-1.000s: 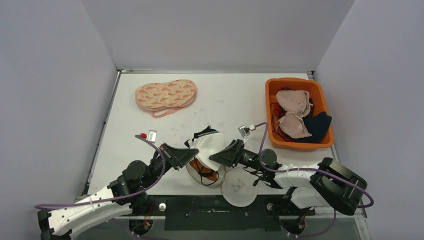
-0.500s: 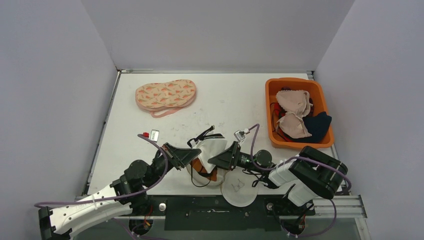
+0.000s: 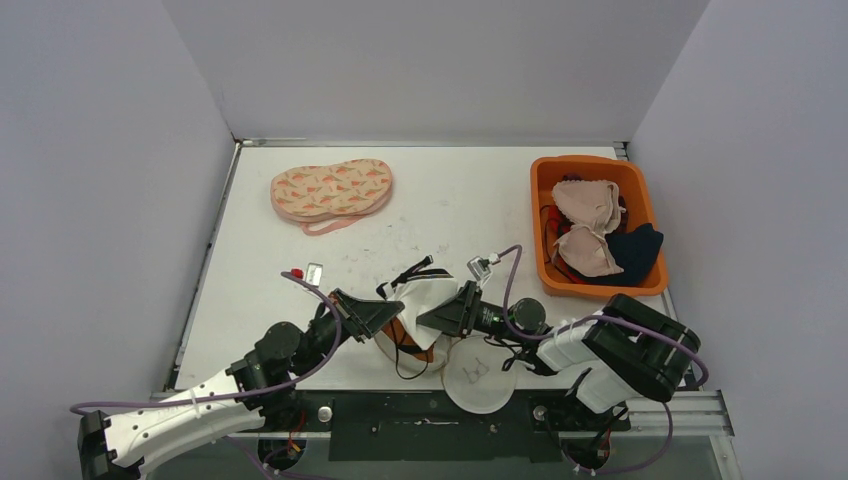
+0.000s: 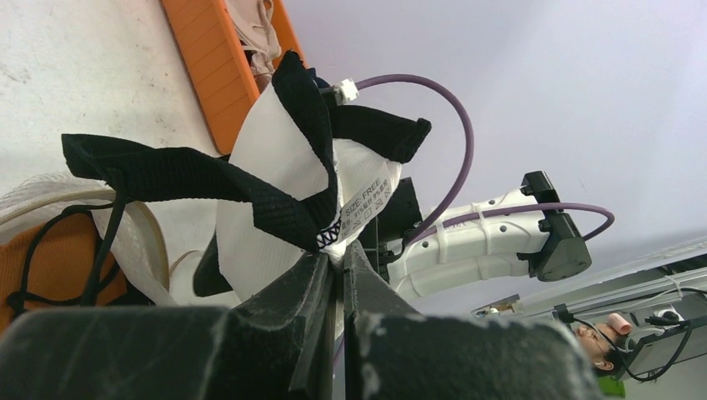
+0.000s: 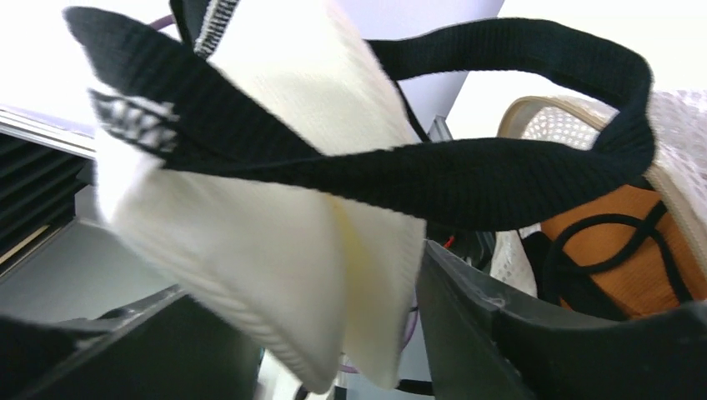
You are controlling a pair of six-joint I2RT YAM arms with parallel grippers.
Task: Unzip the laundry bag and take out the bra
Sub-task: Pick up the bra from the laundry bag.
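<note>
Left wrist view: left end effector (image 4: pixel 336 254) pinches the bra (image 4: pixel 275 167); right end effector (image 5: pixel 304 279) stands spread around it

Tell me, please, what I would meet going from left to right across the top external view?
peach patterned pouch → left gripper → right gripper → orange bin. The white bra overlaps both grippers, so it is left out of the order.

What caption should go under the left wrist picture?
Left gripper shut on the white bra, black straps loose, orange bin behind.
</note>
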